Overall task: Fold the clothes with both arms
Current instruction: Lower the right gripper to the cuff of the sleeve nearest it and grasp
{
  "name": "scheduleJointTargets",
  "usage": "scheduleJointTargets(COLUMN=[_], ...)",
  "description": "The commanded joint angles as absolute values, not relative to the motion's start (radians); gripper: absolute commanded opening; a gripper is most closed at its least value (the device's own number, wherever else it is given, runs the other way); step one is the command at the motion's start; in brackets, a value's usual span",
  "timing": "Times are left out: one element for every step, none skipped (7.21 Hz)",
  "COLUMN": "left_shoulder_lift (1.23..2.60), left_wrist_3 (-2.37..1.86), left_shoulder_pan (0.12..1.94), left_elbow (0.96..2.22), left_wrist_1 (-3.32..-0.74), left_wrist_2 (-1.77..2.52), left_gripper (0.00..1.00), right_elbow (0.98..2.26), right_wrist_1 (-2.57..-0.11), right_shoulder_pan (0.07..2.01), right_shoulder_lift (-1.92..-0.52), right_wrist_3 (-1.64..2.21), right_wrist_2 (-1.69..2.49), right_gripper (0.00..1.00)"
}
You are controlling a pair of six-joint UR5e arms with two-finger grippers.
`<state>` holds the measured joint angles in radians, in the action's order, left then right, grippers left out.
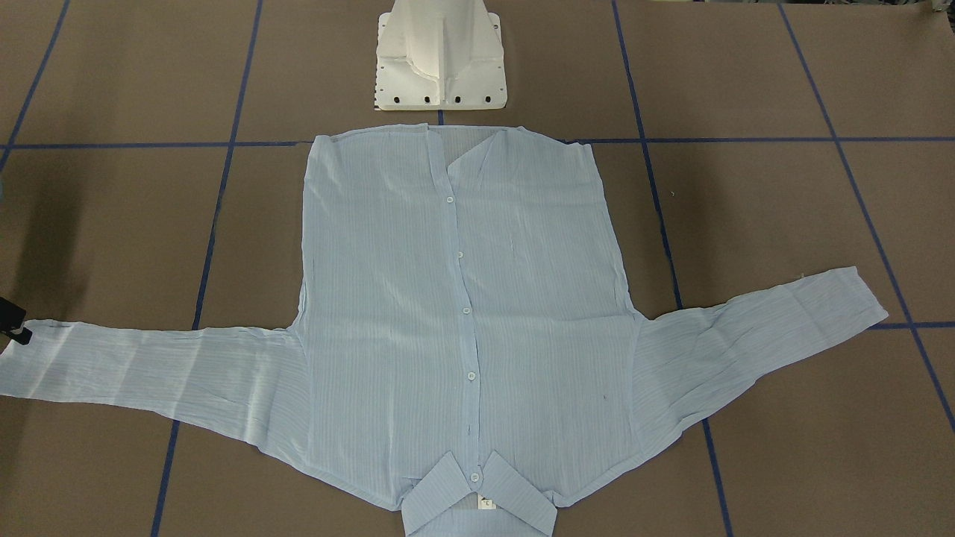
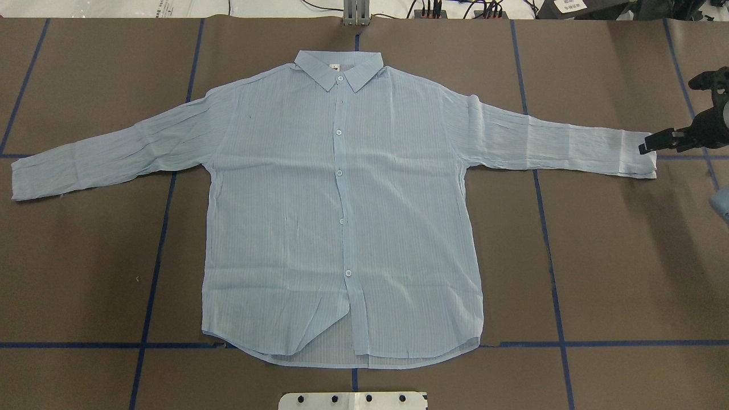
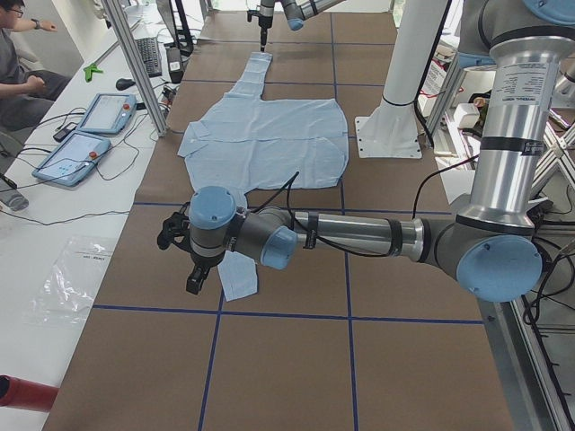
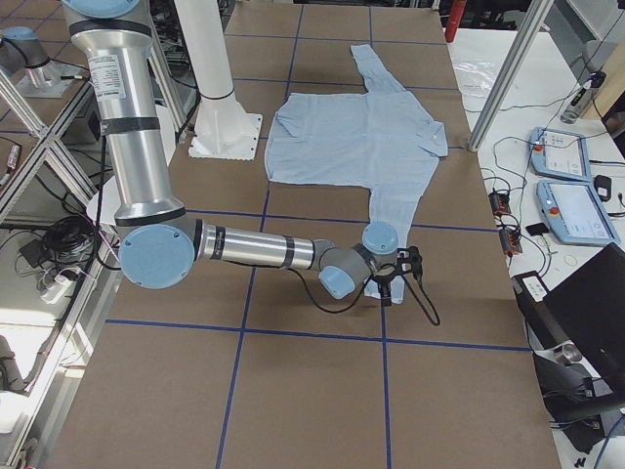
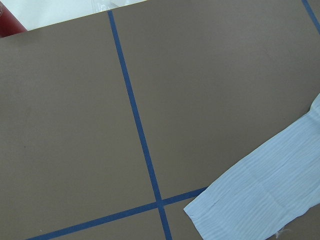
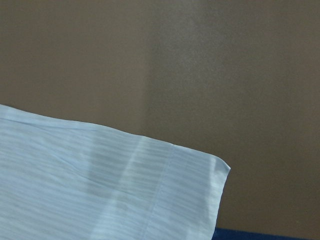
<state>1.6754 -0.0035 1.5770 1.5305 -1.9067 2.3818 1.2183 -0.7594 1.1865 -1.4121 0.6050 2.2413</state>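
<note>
The light-blue striped shirt (image 2: 342,216) lies flat and buttoned on the brown table, sleeves spread wide and collar (image 2: 339,68) away from the robot's base. My right gripper (image 2: 647,148) hovers at the cuff (image 2: 638,154) of the sleeve on its side; its black tip also shows at the front-facing view's left edge (image 1: 18,330). It is open. The right wrist view shows only that cuff (image 6: 125,190). My left gripper (image 3: 193,280) hangs by the other cuff (image 3: 238,277); it is open. The left wrist view shows that cuff (image 5: 260,195).
The white pedestal base (image 1: 440,60) stands just past the shirt's hem. Blue tape lines (image 2: 549,256) grid the table. A person (image 3: 18,63) sits at a side bench with two tablets (image 3: 85,135) and cables. Aluminium posts (image 4: 508,68) edge the table.
</note>
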Motion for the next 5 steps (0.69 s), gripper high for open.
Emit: scheduleJointTargets(left_shoulder_lift=[1.677, 1.678, 1.680, 1.680, 1.680], left_wrist_3=[-0.003, -0.003, -0.003, -0.003, -0.003], left_shoulder_pan=[1.577, 1.577, 1.577, 1.577, 1.577], left_elbow=[1.531, 1.531, 1.528, 1.526, 1.523], left_wrist_1=[-1.907, -1.907, -1.907, -1.907, -1.917], left_wrist_2=[2.382, 2.382, 2.382, 2.382, 2.381], left_gripper=[1.00, 1.00, 1.00, 1.00, 1.00], right_elbow=[1.183, 1.181, 1.189, 1.193, 1.192], right_wrist_1=[-0.761, -0.765, -0.768, -0.770, -0.770], right_shoulder_pan=[1.184, 1.181, 1.178, 1.172, 1.160], right_shoulder_lift=[-1.411, -1.411, -1.411, -1.411, -1.411], right_wrist_3=[0.606, 0.606, 0.606, 0.609, 0.609], right_wrist_2=[2.244, 2.244, 2.247, 2.252, 2.253], right_gripper=[0.84, 0.80, 0.76, 0.70, 0.68])
